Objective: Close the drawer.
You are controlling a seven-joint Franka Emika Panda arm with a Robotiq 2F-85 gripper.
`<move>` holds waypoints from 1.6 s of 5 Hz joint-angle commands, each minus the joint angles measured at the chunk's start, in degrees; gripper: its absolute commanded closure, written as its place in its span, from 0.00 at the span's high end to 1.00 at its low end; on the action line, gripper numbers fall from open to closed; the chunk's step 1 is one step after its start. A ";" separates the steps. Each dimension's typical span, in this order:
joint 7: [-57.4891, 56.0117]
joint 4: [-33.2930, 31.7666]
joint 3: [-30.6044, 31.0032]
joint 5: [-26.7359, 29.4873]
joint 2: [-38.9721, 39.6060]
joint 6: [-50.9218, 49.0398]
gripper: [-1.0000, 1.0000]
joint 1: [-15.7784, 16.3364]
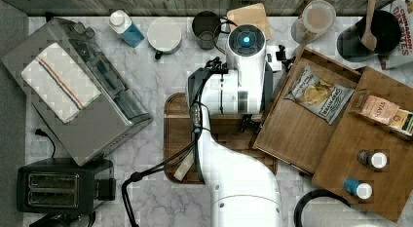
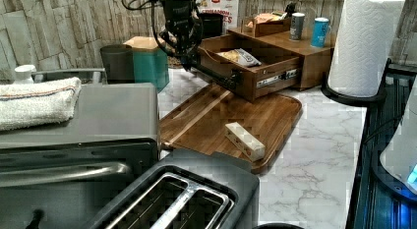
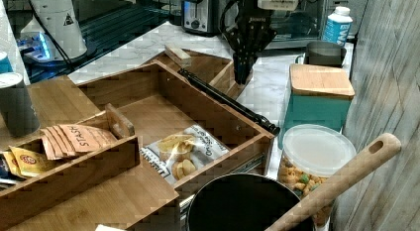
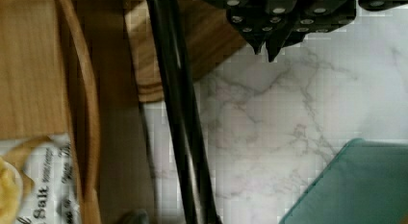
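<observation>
While the drawer (image 3: 198, 127) stands pulled out with a chip bag (image 3: 183, 154) inside, the gripper (image 4: 267, 48) hangs beside its black handle bar (image 4: 180, 113).
Fingers pressed together, holding nothing, tips over the marble counter (image 4: 269, 132).

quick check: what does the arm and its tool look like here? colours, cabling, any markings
White, rounded-link arm with dark joint bands and a round cap lit blue. Black cables run loose along it. The tool is black, with small silver screw heads on its dark fingers. No legible markings.
</observation>
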 commanded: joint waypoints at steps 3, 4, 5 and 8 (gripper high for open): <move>-9.84 7.18 -0.17 -3.70 2.91 3.22 0.00 -0.36; -12.11 5.87 0.51 -2.04 2.99 3.83 0.00 -1.87; -13.31 3.77 0.77 -0.70 2.90 5.21 0.00 -3.15; -24.67 -4.15 0.73 3.95 -1.55 6.14 0.00 -10.77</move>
